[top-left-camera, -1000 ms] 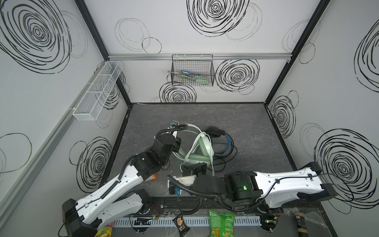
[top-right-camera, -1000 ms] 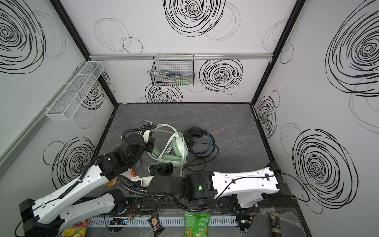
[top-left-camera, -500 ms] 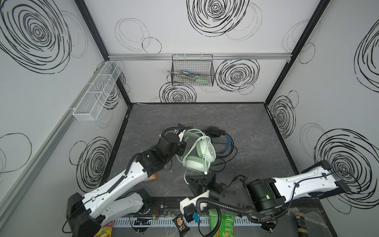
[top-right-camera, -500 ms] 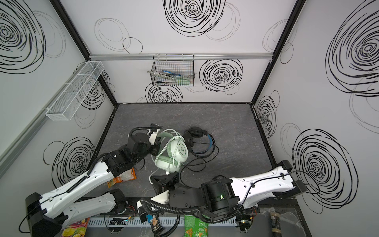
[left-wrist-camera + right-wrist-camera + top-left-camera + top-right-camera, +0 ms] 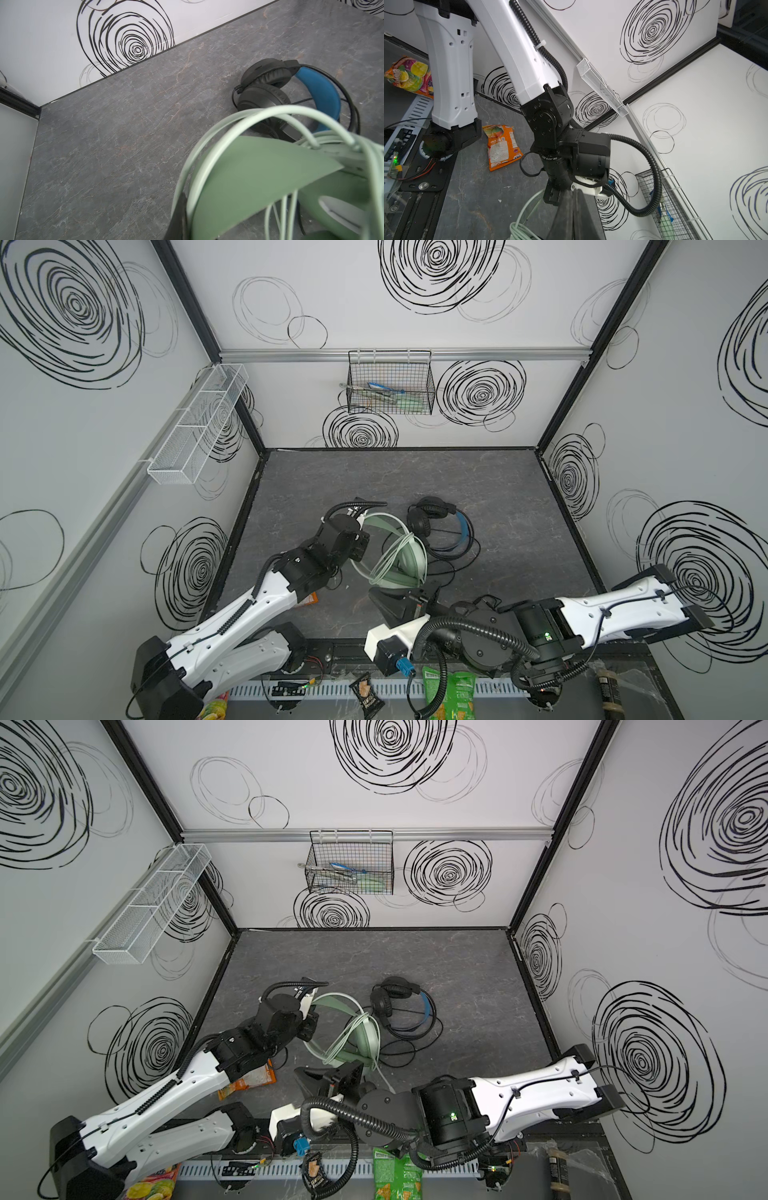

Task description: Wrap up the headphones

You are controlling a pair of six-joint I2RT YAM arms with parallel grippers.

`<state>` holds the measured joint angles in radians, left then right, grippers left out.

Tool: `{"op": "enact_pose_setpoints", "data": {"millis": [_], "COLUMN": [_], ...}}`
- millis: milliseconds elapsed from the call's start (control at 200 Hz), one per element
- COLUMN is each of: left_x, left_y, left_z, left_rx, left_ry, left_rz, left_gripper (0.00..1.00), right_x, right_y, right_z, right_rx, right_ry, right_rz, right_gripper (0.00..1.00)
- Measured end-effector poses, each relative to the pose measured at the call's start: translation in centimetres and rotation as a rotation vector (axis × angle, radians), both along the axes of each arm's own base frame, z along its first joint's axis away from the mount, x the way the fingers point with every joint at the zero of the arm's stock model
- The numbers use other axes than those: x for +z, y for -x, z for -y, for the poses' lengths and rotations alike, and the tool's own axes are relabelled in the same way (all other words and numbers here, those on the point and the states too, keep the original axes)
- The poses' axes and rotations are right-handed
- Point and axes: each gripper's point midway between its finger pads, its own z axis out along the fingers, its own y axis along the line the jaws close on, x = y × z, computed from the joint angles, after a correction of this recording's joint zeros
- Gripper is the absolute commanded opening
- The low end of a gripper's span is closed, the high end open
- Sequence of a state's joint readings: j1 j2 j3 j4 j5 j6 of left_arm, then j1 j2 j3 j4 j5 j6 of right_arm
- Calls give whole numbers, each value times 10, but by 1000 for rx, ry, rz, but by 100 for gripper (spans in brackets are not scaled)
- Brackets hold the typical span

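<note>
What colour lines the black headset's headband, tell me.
Blue; the headband shows clearest in the left wrist view.

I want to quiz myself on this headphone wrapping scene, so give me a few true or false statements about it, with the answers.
1. The left gripper grips the green headset by its headband. True.
2. The black headset sits in the wire basket. False: it lies on the table beside the green headset.
3. Pale cable is looped around the green headset. True.
4. The orange snack bag lies at the table's far right. False: it lies partly under the left arm.
</note>
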<state>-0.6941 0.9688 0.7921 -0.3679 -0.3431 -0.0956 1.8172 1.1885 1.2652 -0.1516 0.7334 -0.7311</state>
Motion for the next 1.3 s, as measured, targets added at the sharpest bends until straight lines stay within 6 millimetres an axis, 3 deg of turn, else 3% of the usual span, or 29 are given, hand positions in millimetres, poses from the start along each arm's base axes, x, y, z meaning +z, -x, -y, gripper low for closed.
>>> {"op": "enact_pose_setpoints", "data": {"millis": [135, 230, 295, 385, 540, 670, 860, 970, 1146, 1301], "left_x": [1, -1, -6, -13, -21, -11, 4, 11, 25, 37], "left_y": [-2, -7, -10, -13, -17, -20, -20, -17, -10, -7], "left_z": [-4, -13, -19, -29, -46, -57, -61, -58, -54, -52], "left_rx": [17, 52, 81, 125, 195, 237, 256, 242, 221, 215], "left_ry": [17, 31, 45, 74, 150, 218, 317, 357, 422, 475], "left_rz": [0, -10, -18, -37, -72, -53, -29, -22, -6, 5], "left_gripper": [0, 0, 0, 0, 0, 0, 0, 0, 0, 0], "right_x": [-9, -25, -43, -77, -155, -213, -275, -292, -296, -307], "right_y": [-26, -48, -53, -47, -34, -29, -28, -41, -69, -73], "right_z": [27, 56, 70, 77, 76, 76, 80, 82, 84, 83], "right_rx": [-73, -155, -190, -212, -242, -273, -322, -381, -417, -406], "right_ry": [-82, -153, -174, -175, -72, -4, 7, -33, -162, -182], "right_rz": [-127, -241, -312, -415, -529, -619, -758, -816, -900, -944], "right_gripper": [42, 47, 50, 55, 61, 62, 63, 65, 66, 66]}}
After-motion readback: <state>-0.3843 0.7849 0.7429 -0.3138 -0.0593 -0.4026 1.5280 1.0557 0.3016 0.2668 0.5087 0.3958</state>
